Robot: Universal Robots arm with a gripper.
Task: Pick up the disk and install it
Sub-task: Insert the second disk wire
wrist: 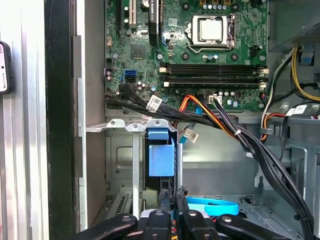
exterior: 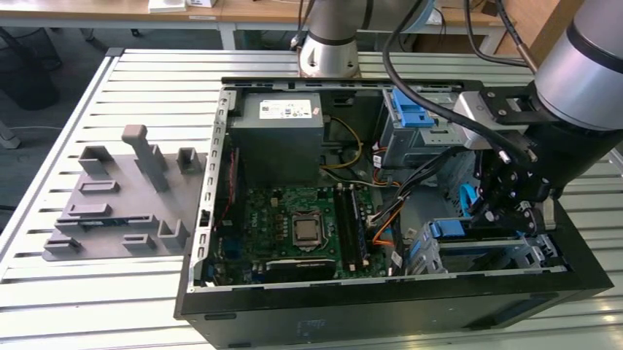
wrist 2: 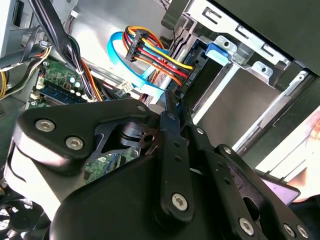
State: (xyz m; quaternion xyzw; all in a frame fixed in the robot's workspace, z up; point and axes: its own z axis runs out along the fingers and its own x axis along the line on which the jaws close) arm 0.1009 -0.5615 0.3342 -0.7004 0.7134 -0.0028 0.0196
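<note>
The disk [exterior: 456,228] stands on edge in the lower drive bay at the case's front corner, on the exterior view's right, with its blue bracket [wrist: 161,152] facing up out of the slot. My gripper [exterior: 494,217] hangs inside the case right over that bay. In both wrist views its fingers are nearly closed, most likely on a thin part of the bracket, and the gripper's tip [wrist: 172,194] sits just behind the bracket's end. In the second wrist view the gripper [wrist 2: 172,98] is close to the multicoloured cable plug [wrist 2: 184,75] and the bracket's blue tab [wrist 2: 220,48]. Most of the disk's body is hidden by the bay.
The open case [exterior: 389,306] holds a green motherboard [exterior: 302,219], a grey power supply [exterior: 282,117] and an upper drive bay with a blue latch [exterior: 409,109]. Black and coloured cables [wrist: 235,132] run across beside the bay. A grey fixture [exterior: 117,197] lies on the slatted table.
</note>
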